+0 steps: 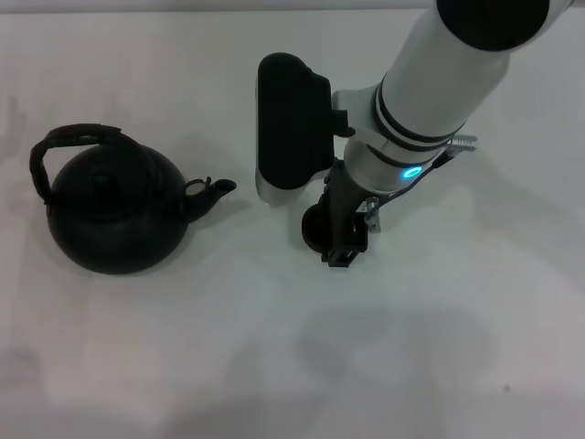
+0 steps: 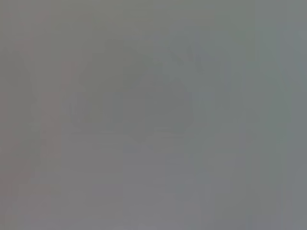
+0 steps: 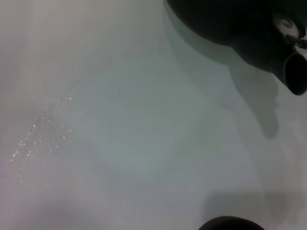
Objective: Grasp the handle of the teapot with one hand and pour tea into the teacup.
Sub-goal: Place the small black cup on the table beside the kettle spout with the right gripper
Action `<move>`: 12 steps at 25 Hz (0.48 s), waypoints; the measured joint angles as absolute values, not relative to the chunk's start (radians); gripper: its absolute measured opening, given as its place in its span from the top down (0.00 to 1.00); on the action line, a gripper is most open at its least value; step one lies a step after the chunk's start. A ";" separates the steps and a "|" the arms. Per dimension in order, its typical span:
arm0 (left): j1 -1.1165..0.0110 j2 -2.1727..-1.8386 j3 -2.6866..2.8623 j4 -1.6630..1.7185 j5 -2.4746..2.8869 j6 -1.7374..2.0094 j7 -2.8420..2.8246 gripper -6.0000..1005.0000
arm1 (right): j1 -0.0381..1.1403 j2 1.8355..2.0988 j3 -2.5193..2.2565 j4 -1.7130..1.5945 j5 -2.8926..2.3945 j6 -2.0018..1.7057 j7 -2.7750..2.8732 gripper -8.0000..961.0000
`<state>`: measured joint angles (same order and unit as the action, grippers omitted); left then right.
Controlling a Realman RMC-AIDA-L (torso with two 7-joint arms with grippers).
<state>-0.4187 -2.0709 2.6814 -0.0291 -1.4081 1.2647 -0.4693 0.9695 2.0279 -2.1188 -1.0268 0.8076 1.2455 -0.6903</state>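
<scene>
At frame centre the right gripper (image 1: 343, 245), finger state untellable, hovers over the teacup (image 1: 315, 229), perhaps steadying it near the teapot (image 1: 119, 208).

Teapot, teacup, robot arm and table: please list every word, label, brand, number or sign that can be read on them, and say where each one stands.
None: no readable text in any view.
Teapot: plain black, no mark.
Teacup: mostly hidden behind the right gripper, no mark on what shows.
Right arm: only a blue light ring, no writing.
Table: bare white.
Left wrist view: a grey blur, nothing to read.
</scene>
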 joint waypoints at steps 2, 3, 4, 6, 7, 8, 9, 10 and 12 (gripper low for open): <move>-0.419 -2.071 2.681 -0.029 -1.408 1.264 -0.469 0.25 | 0.970 2.028 -2.132 -1.025 0.808 1.235 -0.691 0.24; -0.419 -2.071 2.681 -0.029 -1.408 1.264 -0.469 0.25 | 0.970 2.028 -2.138 -1.025 0.808 1.231 -0.691 0.24; -0.419 -2.071 2.681 -0.029 -1.408 1.264 -0.469 0.25 | 0.970 2.028 -2.144 -1.025 0.807 1.229 -0.691 0.24; -0.419 -2.071 2.680 -0.027 -1.409 1.264 -0.469 0.25 | 0.970 2.028 -2.155 -1.022 0.805 1.221 -0.693 0.24; -0.419 -2.071 2.679 -0.026 -1.410 1.264 -0.469 0.25 | 0.970 2.028 -2.159 -1.017 0.804 1.217 -0.693 0.24; -0.419 -2.071 2.678 -0.026 -1.412 1.264 -0.469 0.25 | 0.971 2.028 -2.159 -1.013 0.804 1.215 -0.694 0.24; -0.419 -2.071 2.677 -0.026 -1.412 1.264 -0.469 0.25 | 0.972 2.028 -2.160 -1.010 0.805 1.214 -0.695 0.24; -0.419 -2.071 2.676 -0.025 -1.413 1.264 -0.469 0.25 | 0.974 2.028 -2.162 -1.009 0.806 1.213 -0.696 0.24; -0.419 -2.072 2.675 -0.025 -1.414 1.264 -0.469 0.25 | 0.975 2.028 -2.165 -1.008 0.806 1.212 -0.697 0.24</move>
<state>-0.4190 -2.0716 2.6755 -0.0245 -1.4141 1.2639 -0.4694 0.9752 2.0279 -2.1648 -1.0083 0.8061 1.2122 -0.6967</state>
